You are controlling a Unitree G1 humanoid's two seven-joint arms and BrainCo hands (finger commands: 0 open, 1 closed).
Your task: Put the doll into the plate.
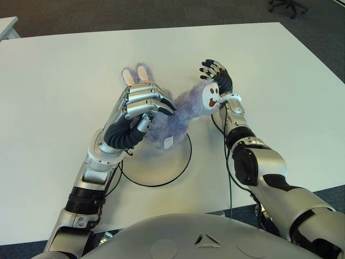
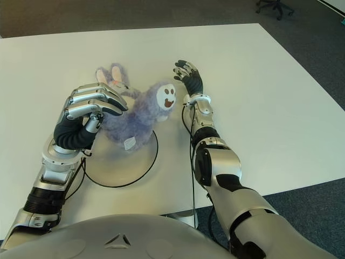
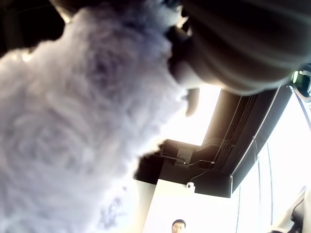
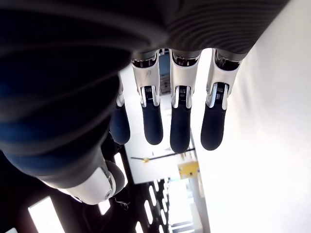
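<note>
Fingers of left hand curled over fluffy lilac plush rabbit doll, clutching its body. Doll partly over far edge of flat round white plate with black rim on white surface, ears pointing away from robot, foot toward right hand. Right hand just beside doll's foot, fingers extended and relaxed, grasping nothing.

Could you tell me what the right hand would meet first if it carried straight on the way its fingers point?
Probably nothing: the right hand, fingers spread beside the fluffy purple plush doll's foot, points away over bare white table. Depth is uncertain.
</note>
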